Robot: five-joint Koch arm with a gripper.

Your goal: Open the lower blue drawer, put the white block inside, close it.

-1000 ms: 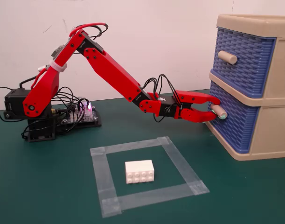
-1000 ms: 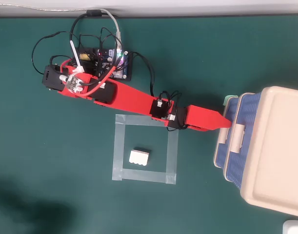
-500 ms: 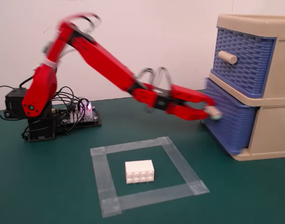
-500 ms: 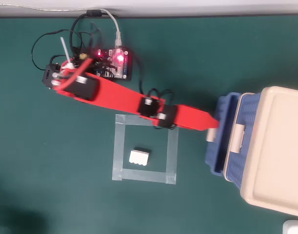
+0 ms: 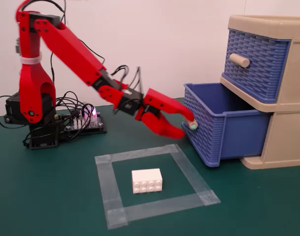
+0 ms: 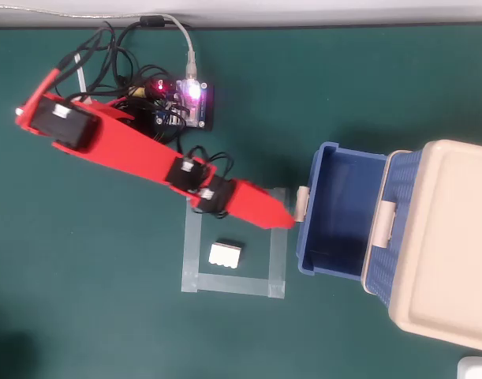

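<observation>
The lower blue drawer (image 5: 223, 128) of the beige cabinet (image 5: 287, 137) is pulled well out and looks empty in the overhead view (image 6: 343, 209). My red gripper (image 5: 187, 126) is at the drawer's front. One finger lies over the near end of the beige handle and the other under it, and the pale green tip (image 5: 193, 126) shows between them. In the overhead view the gripper (image 6: 292, 221) meets the handle (image 6: 301, 201). The white block (image 5: 147, 180) lies on its side on the table inside a tape square, apart from the gripper; it also shows in the overhead view (image 6: 225, 254).
The upper blue drawer (image 5: 255, 64) with a plain beige handle is shut. The tape square (image 5: 110, 196) marks the green mat. The arm's base (image 5: 37, 98), a circuit board (image 6: 189, 103) and loose cables sit at the back left.
</observation>
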